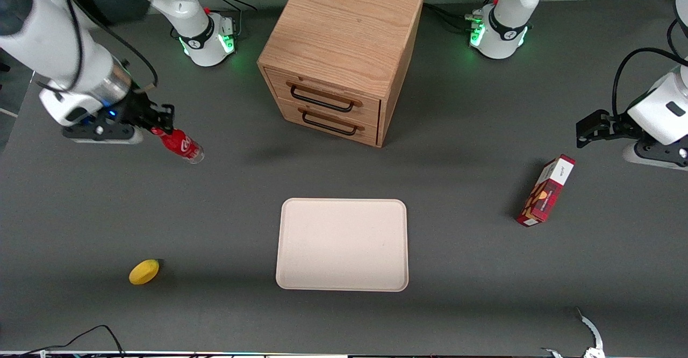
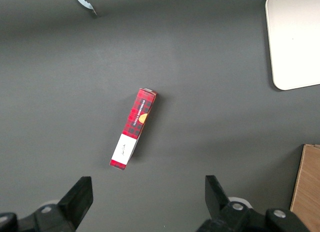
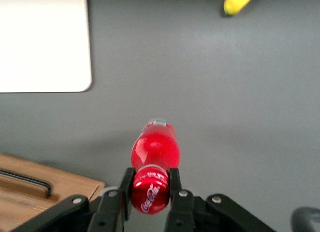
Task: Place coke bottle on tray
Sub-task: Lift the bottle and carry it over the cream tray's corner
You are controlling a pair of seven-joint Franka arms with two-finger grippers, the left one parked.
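The coke bottle (image 1: pixel 181 145) is small and red with white lettering and a clear base. My right gripper (image 1: pixel 159 123) is shut on its red cap and holds it tilted above the table, toward the working arm's end. In the right wrist view the cap (image 3: pixel 150 188) sits pinched between the gripper's (image 3: pixel 150 184) two black fingers, and the bottle's body (image 3: pixel 156 146) hangs below them. The cream tray (image 1: pixel 342 244) lies flat in the middle of the table, nearer the front camera than the bottle. Its corner shows in the right wrist view (image 3: pixel 45 42).
A wooden drawer cabinet (image 1: pixel 342 51) stands farther from the camera than the tray. A yellow lemon (image 1: pixel 144 271) lies near the front edge toward the working arm's end. A red snack box (image 1: pixel 545 190) lies toward the parked arm's end.
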